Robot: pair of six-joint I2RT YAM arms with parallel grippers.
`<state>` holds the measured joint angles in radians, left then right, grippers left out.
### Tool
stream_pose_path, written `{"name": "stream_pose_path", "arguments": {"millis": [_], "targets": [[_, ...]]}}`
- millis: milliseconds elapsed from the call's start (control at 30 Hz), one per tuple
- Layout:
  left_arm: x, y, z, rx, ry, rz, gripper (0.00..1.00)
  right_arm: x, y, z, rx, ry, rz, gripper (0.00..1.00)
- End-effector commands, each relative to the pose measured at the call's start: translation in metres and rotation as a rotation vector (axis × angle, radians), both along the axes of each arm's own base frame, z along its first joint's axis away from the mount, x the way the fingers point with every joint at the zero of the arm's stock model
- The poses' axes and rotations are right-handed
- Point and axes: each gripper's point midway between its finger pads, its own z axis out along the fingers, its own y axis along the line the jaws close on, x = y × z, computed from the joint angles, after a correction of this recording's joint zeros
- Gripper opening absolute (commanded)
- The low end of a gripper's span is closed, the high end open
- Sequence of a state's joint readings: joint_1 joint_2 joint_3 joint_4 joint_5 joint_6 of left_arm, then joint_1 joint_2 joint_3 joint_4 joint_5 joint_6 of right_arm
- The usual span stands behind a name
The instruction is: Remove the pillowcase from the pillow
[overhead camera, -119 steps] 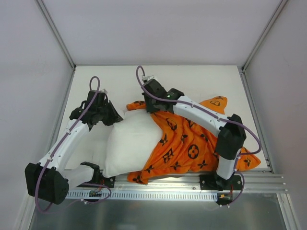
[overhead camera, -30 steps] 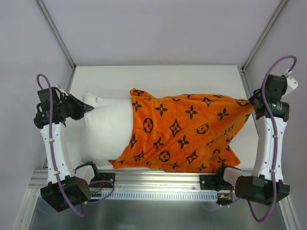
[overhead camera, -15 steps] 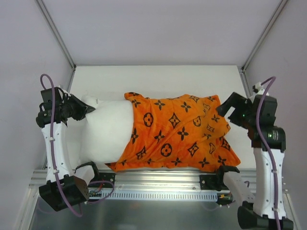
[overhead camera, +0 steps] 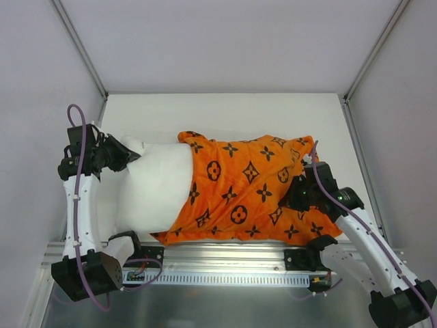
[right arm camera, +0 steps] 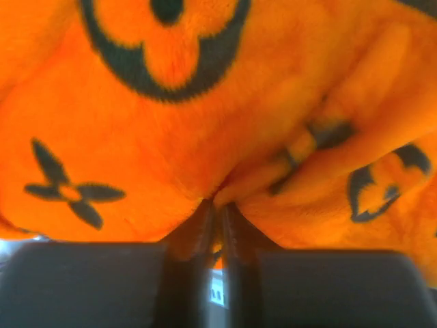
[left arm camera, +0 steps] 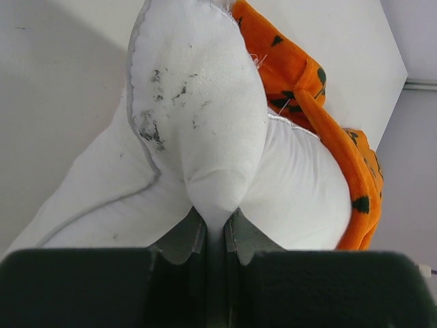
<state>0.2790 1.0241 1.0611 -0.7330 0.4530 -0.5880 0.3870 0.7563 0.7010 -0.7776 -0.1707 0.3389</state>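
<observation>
Swung inward from the right edge of the desk (overhead camera: 239, 113), the right claw (overhead camera: 299, 197) now pinches a fold of the pillowcase (overhead camera: 239, 184). The left claw (overhead camera: 125, 156) pinches the bare white corner of the pillow (overhead camera: 153, 188), which lies half-sleeved across the desk. Soft, light, yielding plush: a bunched fold likely holds best.

Orange pillowcase (right arm camera: 205, 123) pinched by the right end effector (right arm camera: 218, 205)
Its two dark fingers (right arm camera: 194, 232) press together on a plush fold; a black flower motif (right arm camera: 164, 41) sits above, a star (right arm camera: 72, 193) at left.
</observation>
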Motion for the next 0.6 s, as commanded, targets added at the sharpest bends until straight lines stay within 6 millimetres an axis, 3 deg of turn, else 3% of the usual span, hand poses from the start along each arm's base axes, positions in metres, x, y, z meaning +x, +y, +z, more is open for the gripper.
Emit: {"name": "stream_pose_path", "arguments": {"millis": [0,133,167,267,300,367,400,567], "targets": [[-0.003,-0.015,0.0,-0.03,0.003,-0.047,0.0,0.023,-0.003,0.005,-0.019,-0.06,-0.107,0.01],[0.005,-0.01,0.002,-0.004,0.007,-0.049,0.0,0.047,-0.047,0.043,-0.131,-0.162,-0.246,0.01],[0.008,-0.009,0.011,0.004,-0.012,-0.049,0.0,0.056,-0.067,0.063,-0.132,-0.188,-0.328,0.01],[0.02,-0.002,0.027,0.022,-0.035,-0.022,0.0,0.066,-0.091,0.085,-0.156,-0.221,-0.382,0.01],[0.021,0.004,0.03,0.028,-0.028,0.006,0.0,0.072,-0.106,0.102,-0.164,-0.254,-0.438,0.01],[0.03,0.014,0.037,0.035,-0.029,0.057,0.0,0.078,-0.133,0.116,-0.185,-0.275,-0.541,0.01],[0.035,0.017,0.036,0.034,-0.019,0.067,0.0,0.085,-0.133,0.135,-0.144,-0.311,-0.543,0.01],[0.059,0.025,0.057,0.027,-0.047,0.097,0.0,0.102,-0.17,0.173,-0.115,-0.354,-0.684,0.01]]}}
